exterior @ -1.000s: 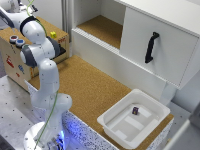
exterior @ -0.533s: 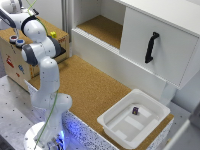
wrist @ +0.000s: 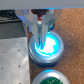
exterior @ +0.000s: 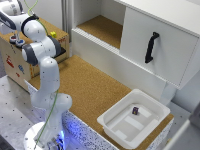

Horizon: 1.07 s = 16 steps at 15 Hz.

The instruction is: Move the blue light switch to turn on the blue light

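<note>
Blue-glowing round grey-rimmed blue light switch (wrist: 46,46), pincer (wrist: 42,31) fingers close together, pressing its centre

A rough cork-like mat (exterior: 95,90) covers the bench, the white bin (exterior: 134,120) looks like smooth glossy plastic, the wooden box (exterior: 20,60) is matt, and the arm (exterior: 42,65) has glossy white shells.

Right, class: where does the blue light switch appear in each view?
Exterior view: the blue light switch sits on the wooden box at the exterior view's upper left, under the gripper.
Wrist view: it fills the middle, glowing, beneath the gripper.
Shared landmark: the second cap beside it.
</note>
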Each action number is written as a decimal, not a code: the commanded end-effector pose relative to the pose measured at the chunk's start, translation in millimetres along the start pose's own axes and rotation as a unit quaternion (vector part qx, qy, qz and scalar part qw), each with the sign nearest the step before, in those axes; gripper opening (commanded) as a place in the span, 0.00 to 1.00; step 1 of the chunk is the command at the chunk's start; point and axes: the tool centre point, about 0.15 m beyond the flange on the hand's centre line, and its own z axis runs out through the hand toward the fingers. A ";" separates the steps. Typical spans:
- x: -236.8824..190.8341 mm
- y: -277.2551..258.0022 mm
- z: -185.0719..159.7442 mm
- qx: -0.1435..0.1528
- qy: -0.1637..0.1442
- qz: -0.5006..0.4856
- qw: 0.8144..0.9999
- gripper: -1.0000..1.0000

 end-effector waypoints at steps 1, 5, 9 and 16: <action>3.5 7.9 -3.9 0.022 -0.011 -0.005 1.000 0.00; -13.0 18.2 -136.2 -0.083 -0.007 -0.003 0.996 1.00; -21.5 39.6 -134.8 -0.118 0.001 0.014 0.993 1.00; -23.7 46.6 -134.4 -0.120 0.006 0.024 0.992 1.00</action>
